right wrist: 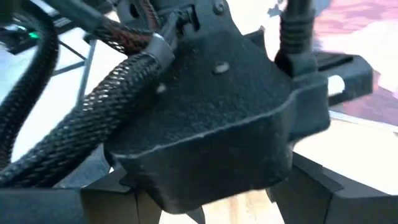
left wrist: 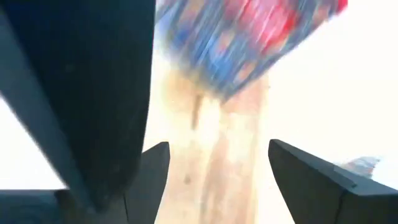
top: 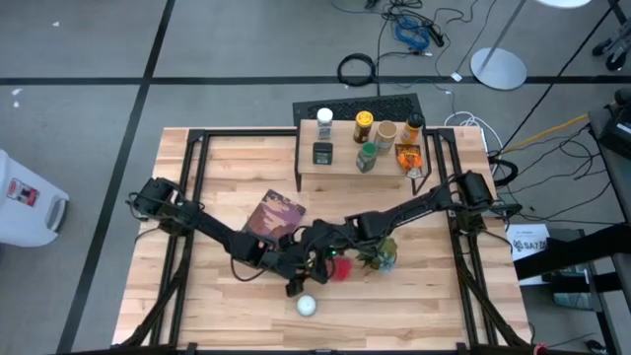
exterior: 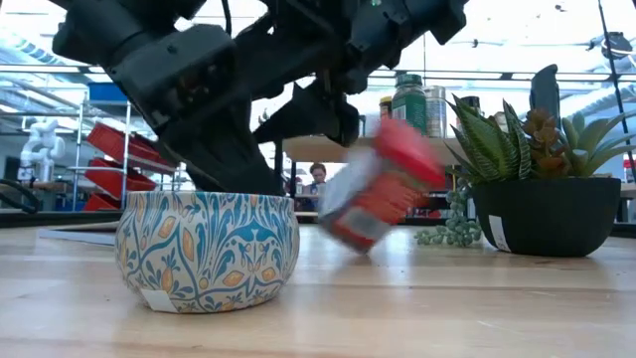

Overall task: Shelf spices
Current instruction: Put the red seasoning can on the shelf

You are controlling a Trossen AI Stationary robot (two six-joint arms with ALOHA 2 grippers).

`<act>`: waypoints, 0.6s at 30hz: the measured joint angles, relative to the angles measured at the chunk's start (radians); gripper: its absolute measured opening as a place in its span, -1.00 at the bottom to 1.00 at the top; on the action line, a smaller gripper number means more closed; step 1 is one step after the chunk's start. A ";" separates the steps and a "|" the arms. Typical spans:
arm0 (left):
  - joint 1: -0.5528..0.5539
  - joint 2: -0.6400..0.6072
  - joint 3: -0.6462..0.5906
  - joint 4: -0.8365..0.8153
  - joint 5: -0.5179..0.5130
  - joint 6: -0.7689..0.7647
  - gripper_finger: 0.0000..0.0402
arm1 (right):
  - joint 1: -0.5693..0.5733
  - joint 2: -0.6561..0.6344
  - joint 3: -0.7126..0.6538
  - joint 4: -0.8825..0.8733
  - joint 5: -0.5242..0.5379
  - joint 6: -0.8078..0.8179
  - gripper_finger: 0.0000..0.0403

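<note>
While both grippers crowd mid-table, we see the red-topped jar (exterior: 383, 189) tilted, blurred, off the board, long axis slanting; left gripper (left wrist: 217, 168) wide, jar just ahead; right gripper (top: 370, 229) nr it, grip: cannot tell; shelf (top: 340, 163) well behind, w/ other spices (top: 367, 156).

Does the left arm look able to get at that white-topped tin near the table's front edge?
Probably yes. The white-topped tin sits alone on bare table, just in front of the left gripper, with nothing between them.

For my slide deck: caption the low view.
Red-capped jar tilted in mid-air between patterned tin and potted plant, arms above.
</note>
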 joint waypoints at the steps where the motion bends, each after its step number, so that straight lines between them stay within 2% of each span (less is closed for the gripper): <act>1: 0.002 0.000 0.000 -0.004 0.000 0.000 0.41 | -0.002 0.000 0.001 -0.014 0.001 -0.001 0.17; 11: 0.010 -0.002 0.002 -0.044 0.017 0.024 0.41 | -0.003 0.000 0.000 -0.072 0.007 -0.046 0.17; 18: 0.002 -0.008 0.003 -0.016 0.030 0.131 0.41 | 0.001 0.002 0.057 -0.324 0.008 -0.131 0.17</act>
